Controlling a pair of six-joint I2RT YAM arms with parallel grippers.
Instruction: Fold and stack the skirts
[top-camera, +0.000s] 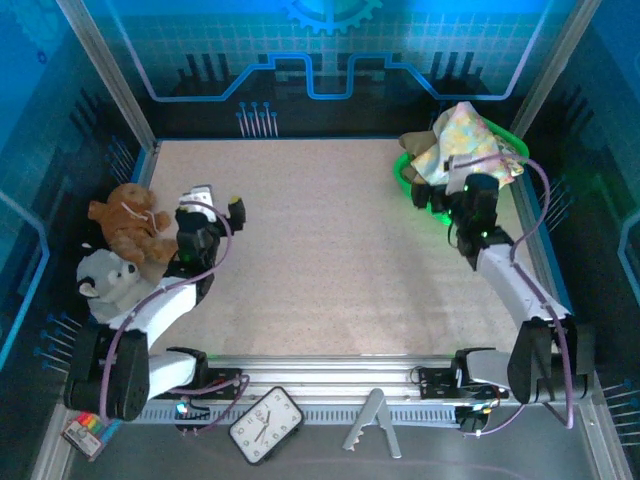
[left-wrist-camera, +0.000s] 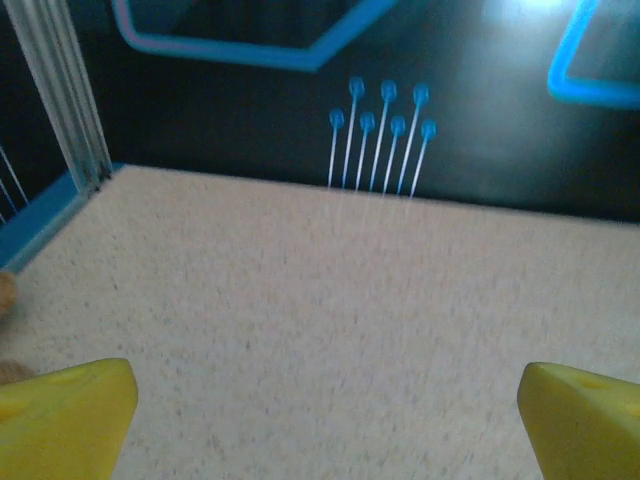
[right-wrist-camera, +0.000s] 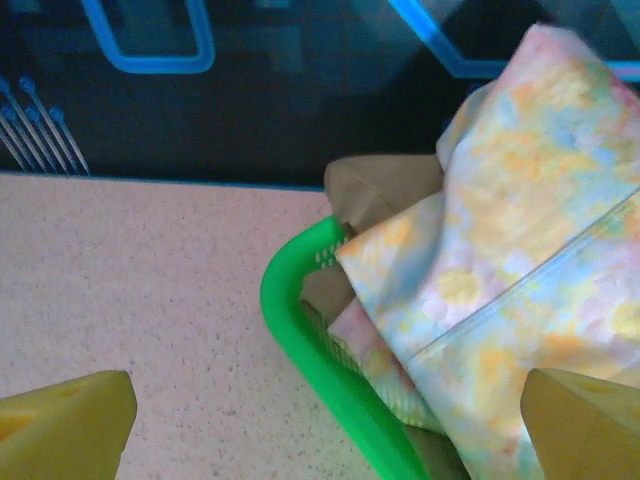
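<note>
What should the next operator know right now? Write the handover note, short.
Left gripper: open, over the table, holding nothing.
Right gripper: open, beside the basket rim, holding nothing.
Where: floral skirt lies on top of the olive skirt, heaped in the basket at the table's far right corner; a third is hard to make out.
Done: nothing folded or stacked.
Left: take each one out, fold, stack.

Left arm (top-camera: 150, 320): shoulder at the near left, white forearm angled forward and slightly inward, dark wrist raised. Left gripper (top-camera: 218, 200) points toward the far side, jaws spread wide with nothing between them; its yellow fingertips (left-wrist-camera: 60, 420) sit at the two lower corners of the wrist view. Right arm (top-camera: 510, 280): stretched further, forearm leaning forward and inward toward the far right. Right gripper (top-camera: 440, 195) likewise wide apart and empty, both fingertips level.
</note>
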